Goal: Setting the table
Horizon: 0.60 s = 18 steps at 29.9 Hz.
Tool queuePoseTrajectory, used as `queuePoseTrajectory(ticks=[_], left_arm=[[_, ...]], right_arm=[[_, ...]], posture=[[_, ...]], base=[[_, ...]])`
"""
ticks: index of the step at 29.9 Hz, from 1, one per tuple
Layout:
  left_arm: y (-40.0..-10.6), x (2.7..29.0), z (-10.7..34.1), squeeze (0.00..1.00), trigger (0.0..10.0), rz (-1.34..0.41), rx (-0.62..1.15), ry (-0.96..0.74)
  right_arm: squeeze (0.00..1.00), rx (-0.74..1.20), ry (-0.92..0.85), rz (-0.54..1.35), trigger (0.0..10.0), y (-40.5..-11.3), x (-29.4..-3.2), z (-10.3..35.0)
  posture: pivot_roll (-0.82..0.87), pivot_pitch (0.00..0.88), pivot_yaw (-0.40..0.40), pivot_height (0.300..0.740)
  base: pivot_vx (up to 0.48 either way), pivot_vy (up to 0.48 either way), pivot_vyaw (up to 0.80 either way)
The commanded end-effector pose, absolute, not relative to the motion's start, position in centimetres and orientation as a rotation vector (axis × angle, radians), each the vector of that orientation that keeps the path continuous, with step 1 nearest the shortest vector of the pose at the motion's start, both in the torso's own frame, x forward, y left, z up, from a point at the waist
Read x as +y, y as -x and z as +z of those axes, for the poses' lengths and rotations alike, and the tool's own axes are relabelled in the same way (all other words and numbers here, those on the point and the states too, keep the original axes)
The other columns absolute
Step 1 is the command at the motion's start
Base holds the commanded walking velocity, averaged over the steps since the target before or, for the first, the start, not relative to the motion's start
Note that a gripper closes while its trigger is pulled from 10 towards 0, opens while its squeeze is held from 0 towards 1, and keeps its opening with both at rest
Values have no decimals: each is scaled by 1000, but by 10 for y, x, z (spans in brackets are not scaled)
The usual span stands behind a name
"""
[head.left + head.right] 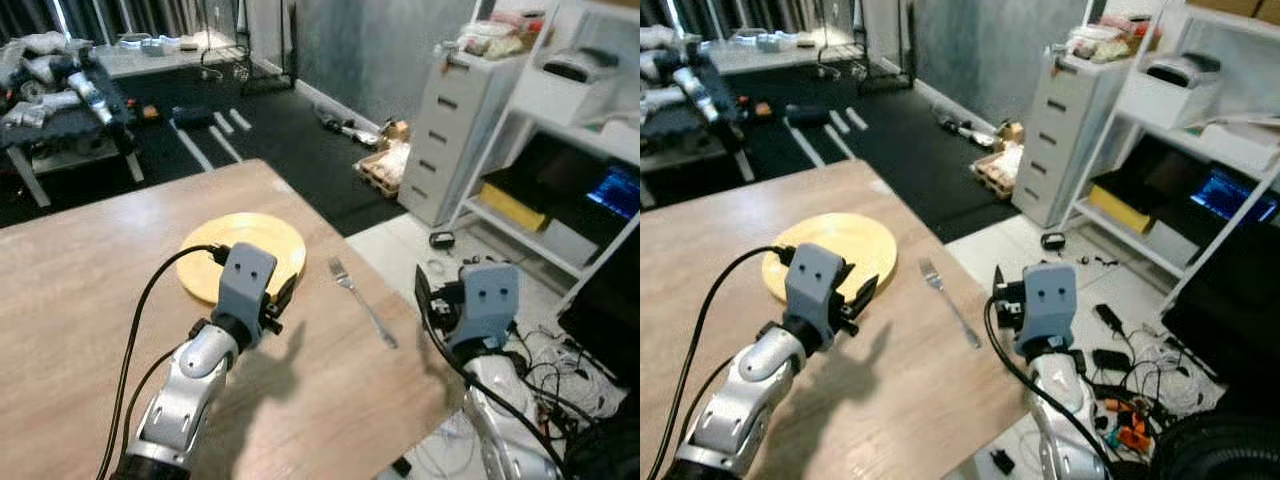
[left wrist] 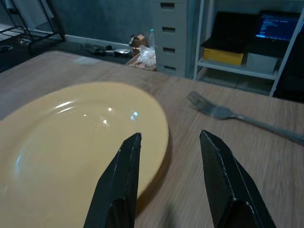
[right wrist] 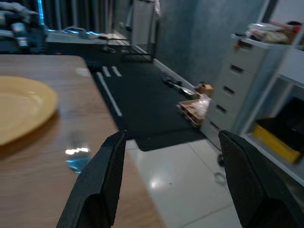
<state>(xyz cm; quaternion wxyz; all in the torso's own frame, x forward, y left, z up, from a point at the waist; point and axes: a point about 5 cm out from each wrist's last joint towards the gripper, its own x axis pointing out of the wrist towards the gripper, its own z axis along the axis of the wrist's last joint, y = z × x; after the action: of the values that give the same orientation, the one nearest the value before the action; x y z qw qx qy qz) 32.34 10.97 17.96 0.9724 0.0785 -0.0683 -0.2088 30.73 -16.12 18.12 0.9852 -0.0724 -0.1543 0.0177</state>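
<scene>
Yellow plate lies flat on the wooden table, near its far corner, with a metal fork beside it, close to the table's right edge and not touching the plate. The left gripper hovers low over the plate's near rim, its two black fingers spread apart and holding nothing. The right gripper hangs at the table's right edge, to the right of the fork, its fingers wide apart and empty. White drawers and shelving stand on the floor past the table.
</scene>
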Motion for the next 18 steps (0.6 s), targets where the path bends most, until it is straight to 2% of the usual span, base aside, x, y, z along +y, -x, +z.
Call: queuePoseTrajectory(ticks=[1,12,18], left_arm=[[-321,109,176,0,10000,-446,-116,-164],[-319,121,188,0,10000,-494,-122,-193],[-309,152,212,0,10000,-702,-87,-274]], right_arm=[[0,-294,166,47,10000,-306,-162,177],[0,-154,199,185,10000,-314,-156,161],[0,-76,216,258,10000,-341,-146,160]], posture=[[9,84,74,740],[39,98,59,740],[94,135,42,740]], base=[[0,0,0],[0,0,0],[0,0,0]])
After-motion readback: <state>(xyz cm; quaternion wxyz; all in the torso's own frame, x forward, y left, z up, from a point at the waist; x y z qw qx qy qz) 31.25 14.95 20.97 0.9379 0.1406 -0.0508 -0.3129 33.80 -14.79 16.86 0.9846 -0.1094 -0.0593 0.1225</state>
